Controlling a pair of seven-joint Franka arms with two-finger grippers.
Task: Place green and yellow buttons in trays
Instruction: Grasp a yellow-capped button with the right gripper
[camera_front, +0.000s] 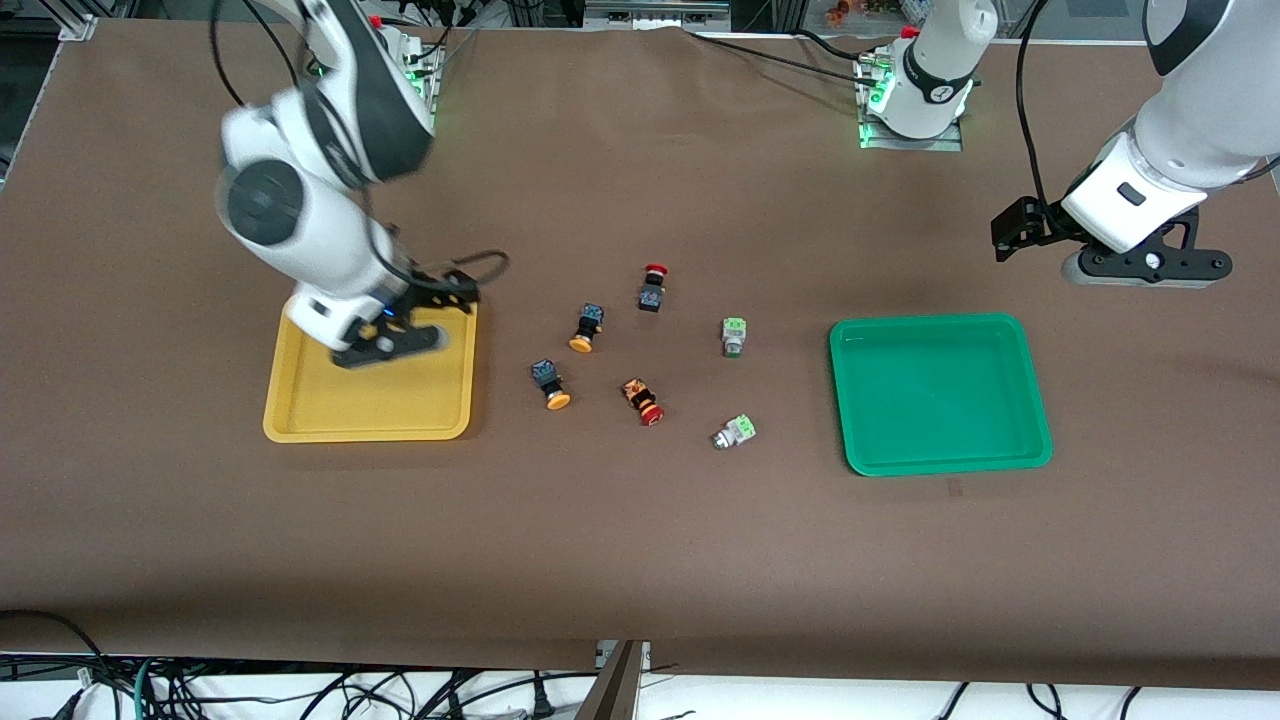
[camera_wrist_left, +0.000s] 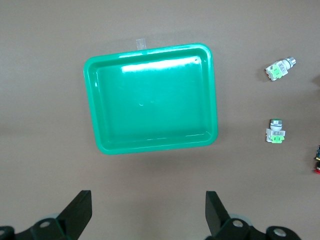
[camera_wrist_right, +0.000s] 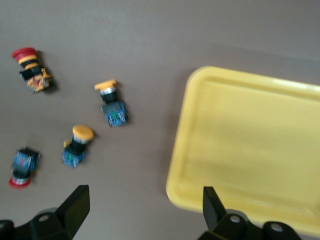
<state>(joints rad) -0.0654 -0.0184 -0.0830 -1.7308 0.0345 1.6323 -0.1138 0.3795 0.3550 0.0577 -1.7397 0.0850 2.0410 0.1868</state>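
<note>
Two yellow-capped buttons (camera_front: 586, 328) (camera_front: 550, 385) and two pale green buttons (camera_front: 733, 337) (camera_front: 735, 432) lie on the table between the yellow tray (camera_front: 300, 400) and the green tray (camera_front: 940, 392). Both trays hold nothing. My right gripper (camera_front: 450, 290) is open and empty over the yellow tray's corner nearest the buttons. Its wrist view shows the tray rim (camera_wrist_right: 180, 165) and both yellow buttons (camera_wrist_right: 111, 102) (camera_wrist_right: 77, 145). My left gripper (camera_front: 1015, 230) is open and empty over bare table, toward the robots' bases from the green tray. Its wrist view shows that tray (camera_wrist_left: 150, 100) and both green buttons (camera_wrist_left: 279, 70) (camera_wrist_left: 276, 132).
Two red-capped dark switches (camera_front: 652, 287) (camera_front: 643, 400) lie among the buttons and also show in the right wrist view (camera_wrist_right: 30, 67) (camera_wrist_right: 22, 167). The brown table runs wide toward the front camera. Cables hang below its front edge.
</note>
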